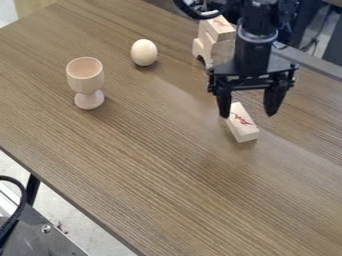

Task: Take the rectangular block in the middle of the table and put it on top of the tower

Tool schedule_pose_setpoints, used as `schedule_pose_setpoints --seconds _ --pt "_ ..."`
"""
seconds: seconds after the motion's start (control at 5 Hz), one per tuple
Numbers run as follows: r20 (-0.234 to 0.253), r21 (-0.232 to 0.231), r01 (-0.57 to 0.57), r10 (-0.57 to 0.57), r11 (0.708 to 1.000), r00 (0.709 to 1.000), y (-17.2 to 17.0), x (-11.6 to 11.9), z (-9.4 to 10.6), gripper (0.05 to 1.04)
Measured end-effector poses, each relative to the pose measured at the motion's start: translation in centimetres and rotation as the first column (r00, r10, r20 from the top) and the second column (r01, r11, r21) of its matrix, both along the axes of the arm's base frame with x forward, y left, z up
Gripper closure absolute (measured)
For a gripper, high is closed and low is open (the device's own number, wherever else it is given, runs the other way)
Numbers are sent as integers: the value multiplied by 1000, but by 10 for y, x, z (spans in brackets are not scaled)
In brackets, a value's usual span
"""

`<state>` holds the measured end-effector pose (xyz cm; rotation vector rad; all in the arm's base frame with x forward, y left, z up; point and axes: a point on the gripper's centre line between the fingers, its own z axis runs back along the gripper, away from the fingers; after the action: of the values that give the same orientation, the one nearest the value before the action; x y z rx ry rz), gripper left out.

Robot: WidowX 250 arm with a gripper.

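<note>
Camera view, right of centre: the rectangular block (pixel 242 124) is seen lying flat on the table (pixel 153 165), its length slanted from upper left to lower right, with red marking on its upper face. Above its far end the gripper (pixel 247 115) is hung, its fingers spread well apart and nothing clamped between them. One fingertip is seen against the block's upper end, though whether it is touched cannot be told

The tower (pixel 217 45) is set toward the top of the frame, partly hidden behind the arm, with a pale block laid on its top and an arched piece at its base. In the upper left, a wooden cup (pixel 85 75) and a ball (pixel 143 52) are placed well apart from the work

The task is judged to be at its start: the gripper appears roughly placed for a grasp, but no grasp has been made. The grasp, the lift, the carry to the tower, the placing on top and the release are all left to be done
</note>
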<state>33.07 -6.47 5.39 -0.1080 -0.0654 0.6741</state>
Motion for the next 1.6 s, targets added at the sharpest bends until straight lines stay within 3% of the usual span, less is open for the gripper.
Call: schedule_pose_setpoints --seconds 0.8,1.0,1.2,1.4,1.6 --pt "-36 -7 -45 44 999 998 0 15 -22 84" --pt "-59 -7 -49 49 999 997 1 20 -29 121" --pt "-58 -7 -67 66 998 996 5 21 -31 398" --pt "-73 -7 -67 66 998 995 7 19 -31 531" --pt "-73 -27 -41 39 999 997 4 25 -20 531"
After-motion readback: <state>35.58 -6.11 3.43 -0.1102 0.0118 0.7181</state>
